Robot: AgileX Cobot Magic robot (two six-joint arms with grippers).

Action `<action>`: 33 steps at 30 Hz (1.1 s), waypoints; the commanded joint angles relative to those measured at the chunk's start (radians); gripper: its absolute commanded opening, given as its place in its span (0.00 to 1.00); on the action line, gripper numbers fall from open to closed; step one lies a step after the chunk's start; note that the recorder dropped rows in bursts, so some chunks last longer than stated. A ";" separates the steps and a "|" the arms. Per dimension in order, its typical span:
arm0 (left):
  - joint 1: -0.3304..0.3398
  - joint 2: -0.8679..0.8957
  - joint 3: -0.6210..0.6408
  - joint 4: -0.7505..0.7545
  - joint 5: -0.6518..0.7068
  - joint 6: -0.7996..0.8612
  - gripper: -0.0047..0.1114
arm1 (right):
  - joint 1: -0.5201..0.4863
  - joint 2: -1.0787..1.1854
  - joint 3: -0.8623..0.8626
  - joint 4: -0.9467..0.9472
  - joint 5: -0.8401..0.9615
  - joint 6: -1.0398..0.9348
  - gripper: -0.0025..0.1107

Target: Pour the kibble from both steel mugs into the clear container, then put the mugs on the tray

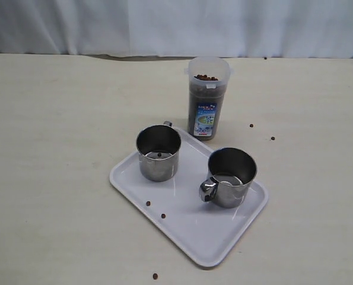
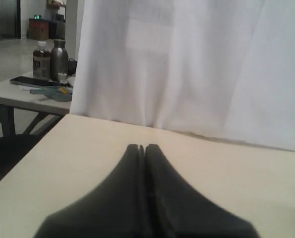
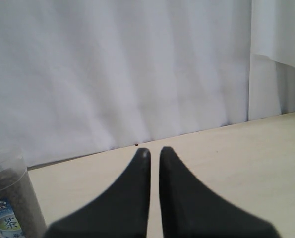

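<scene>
Right wrist view: clear container (image 3: pixel 16 196) cut off, kibble (image 3: pixel 7 181) blurred.

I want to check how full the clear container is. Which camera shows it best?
The exterior view: the clear container stands whole there, just past the tray, kibble reaching near its rim. The right wrist view catches only a blurred part at the frame edge; the left wrist view misses it.

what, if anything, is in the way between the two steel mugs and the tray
Nothing visible does. The left steel mug and the right steel mug already stand upright on the tray; only two loose kibble pellets lie on it.
</scene>
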 commanded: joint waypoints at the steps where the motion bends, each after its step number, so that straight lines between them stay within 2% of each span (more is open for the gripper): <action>1: -0.005 -0.003 0.003 -0.054 0.017 0.067 0.04 | 0.003 -0.003 0.003 0.001 0.002 -0.005 0.07; 7: -0.005 -0.003 0.003 -0.051 0.048 0.067 0.04 | 0.003 -0.003 0.003 0.001 0.002 -0.005 0.07; 12: -0.005 -0.003 0.003 -0.006 0.140 0.067 0.04 | 0.003 -0.003 0.003 0.001 0.002 -0.005 0.07; 33: -0.005 -0.003 0.003 0.004 0.138 0.067 0.04 | 0.003 -0.003 0.003 0.001 0.002 -0.005 0.07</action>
